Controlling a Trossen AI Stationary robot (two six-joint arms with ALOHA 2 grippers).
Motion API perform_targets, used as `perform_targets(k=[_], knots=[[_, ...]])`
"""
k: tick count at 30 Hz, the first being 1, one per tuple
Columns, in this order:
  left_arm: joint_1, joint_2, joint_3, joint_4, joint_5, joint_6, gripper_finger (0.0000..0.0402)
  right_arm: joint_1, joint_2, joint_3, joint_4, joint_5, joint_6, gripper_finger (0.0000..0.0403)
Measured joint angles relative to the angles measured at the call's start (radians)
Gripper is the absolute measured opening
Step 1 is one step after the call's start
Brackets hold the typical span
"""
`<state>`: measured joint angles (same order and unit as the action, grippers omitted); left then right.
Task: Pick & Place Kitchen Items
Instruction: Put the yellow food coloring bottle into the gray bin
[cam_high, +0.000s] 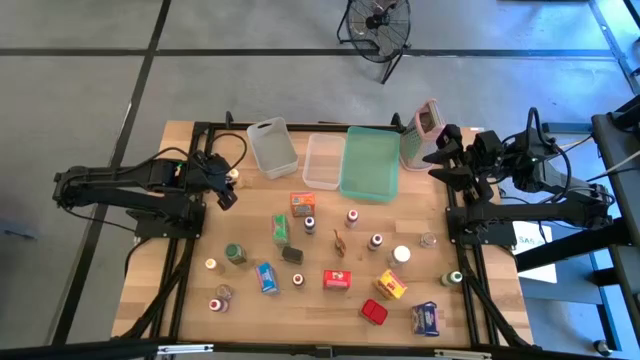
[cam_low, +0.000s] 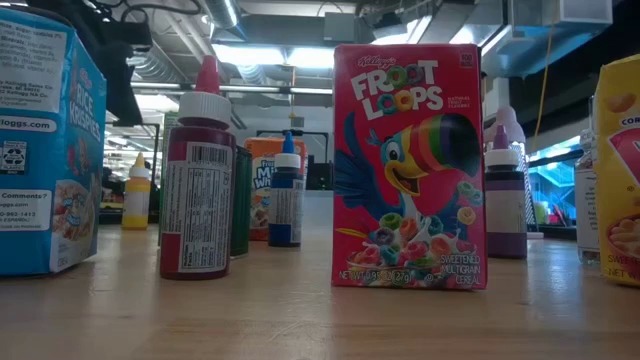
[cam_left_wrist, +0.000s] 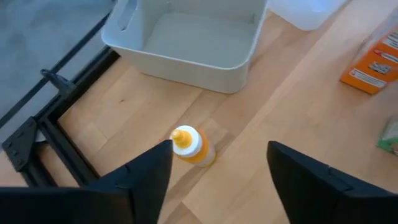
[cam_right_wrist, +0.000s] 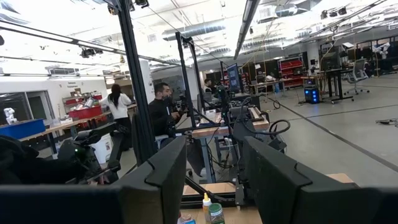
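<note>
Hovering at the table's 9 o'clock edge, the left gripper (cam_left_wrist: 214, 165), fingers (cam_left_wrist: 146, 171) spread wide and gripping nothing; a small yellow-capped bottle (cam_left_wrist: 191, 145) standing upright on the wood between them, its cap just beside one finger. In the high view, sitting at (cam_high: 226, 185) with that bottle (cam_high: 233, 175) at its tip. Lying toward 1 o'clock from it, an empty clear bin (cam_high: 272, 146), seen past the fingers as a pale tub (cam_left_wrist: 186, 37); then a 2nd clear bin (cam_high: 322, 160) and a teal tray (cam_high: 367, 163) lining the 12 o'clock edge, a tall grey container with a pink rim (cam_high: 420, 132) beside them.

Waiting raised at about 2 o'clock, the right gripper (cam_high: 440, 160), (cam_right_wrist: 214, 177), jaws parted with nothing between them.

Scattering over the table's centre toward 6 o'clock, the remaining kitchen items: an orange box (cam_high: 302, 203), a red box (cam_high: 337, 279), a yellow packet (cam_high: 391, 286), a blue packet (cam_high: 426, 318). Standing close in the low view, a Froot Loops box (cam_low: 408, 165) and a dark red bottle (cam_low: 197, 180)
</note>
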<state>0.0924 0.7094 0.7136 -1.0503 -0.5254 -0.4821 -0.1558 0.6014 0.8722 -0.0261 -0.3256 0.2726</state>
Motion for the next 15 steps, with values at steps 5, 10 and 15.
perform_targets(k=[5, 10, 15], knots=[[0.009, 0.0, 0.0, 0.005, -0.007, -0.074, 0.0283, 0.0, 0.001, 0.0, -0.008, 0.0, 0.0, 0.0161], [0.022, 0.022, 0.0, 0.016, -0.012, -0.156, 0.0281, 0.0, 0.001, 0.0, -0.04, 0.0, 0.0, 0.0161], [0.133, 0.072, 0.0, 0.053, 0.063, -0.368, 0.0279, 0.0, 0.004, 0.0, -0.042, 0.0, 0.0, 0.0161]])
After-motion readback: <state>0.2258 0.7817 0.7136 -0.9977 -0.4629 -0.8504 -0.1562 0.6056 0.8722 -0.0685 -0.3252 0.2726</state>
